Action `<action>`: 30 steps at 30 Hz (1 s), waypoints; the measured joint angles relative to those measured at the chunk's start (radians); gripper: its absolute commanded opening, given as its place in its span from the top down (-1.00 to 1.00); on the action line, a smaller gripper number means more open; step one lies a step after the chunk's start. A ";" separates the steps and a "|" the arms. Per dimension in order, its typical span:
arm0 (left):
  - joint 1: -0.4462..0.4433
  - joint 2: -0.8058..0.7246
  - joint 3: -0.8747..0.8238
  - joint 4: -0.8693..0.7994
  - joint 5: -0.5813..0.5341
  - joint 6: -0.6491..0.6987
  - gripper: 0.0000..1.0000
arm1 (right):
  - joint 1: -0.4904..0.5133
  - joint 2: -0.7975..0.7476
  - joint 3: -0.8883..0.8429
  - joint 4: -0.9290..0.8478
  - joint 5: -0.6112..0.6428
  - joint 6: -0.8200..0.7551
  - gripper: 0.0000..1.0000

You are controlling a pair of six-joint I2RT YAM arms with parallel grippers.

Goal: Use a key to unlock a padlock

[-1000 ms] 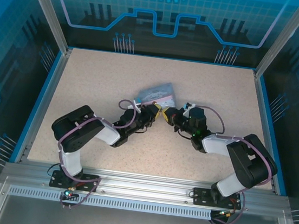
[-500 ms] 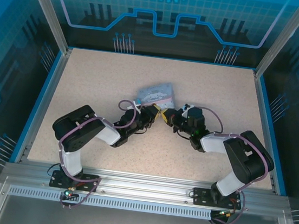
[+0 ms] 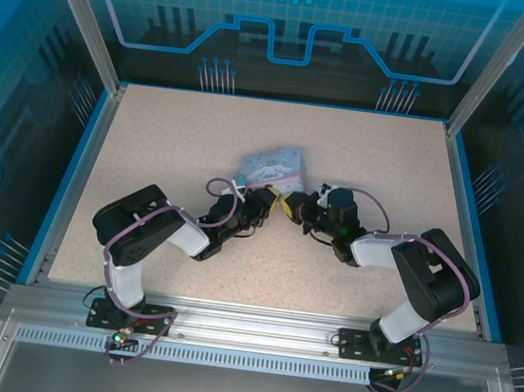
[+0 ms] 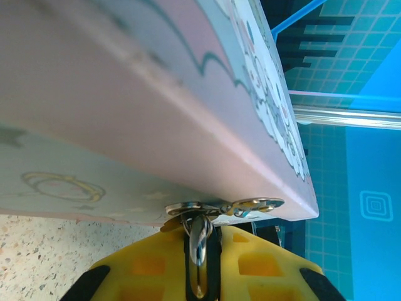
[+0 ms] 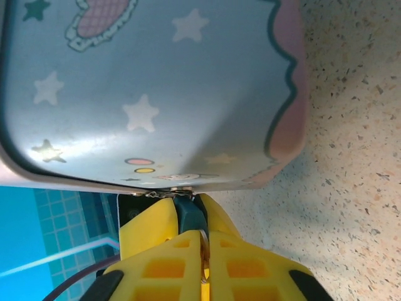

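While my right gripper (image 5: 202, 241) is pinching the key (image 5: 188, 216) and my left gripper (image 4: 200, 254) the padlock, unlocking is looking unfinished.

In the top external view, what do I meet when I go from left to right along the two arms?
left arm, left gripper, right gripper, right arm. The tin overlaps the grippers, so it is left out.

Pale-blue tin (image 5: 156, 94) looms up top, white stars across it, a pink scalloped band down its right end. Right claw (image 5: 199, 221) comes in from below, yellow fingers (image 5: 156, 235) pinched tight on the key for the small dark-blue padlock (image 5: 188, 213), right at the tin's lower rim. Speckled worktop (image 5: 351, 125) on the right.
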 measured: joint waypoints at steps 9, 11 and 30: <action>-0.009 0.001 -0.006 0.028 0.000 -0.001 1.00 | 0.009 -0.024 -0.007 -0.029 -0.020 -0.011 -0.19; -0.009 0.001 -0.006 0.035 0.000 -0.001 1.00 | 0.009 -0.032 -0.015 -0.043 -0.020 -0.013 -0.40; -0.021 0.021 -0.006 0.027 0.036 0.000 1.00 | -0.072 -0.433 0.119 -0.724 -0.038 -0.587 -0.58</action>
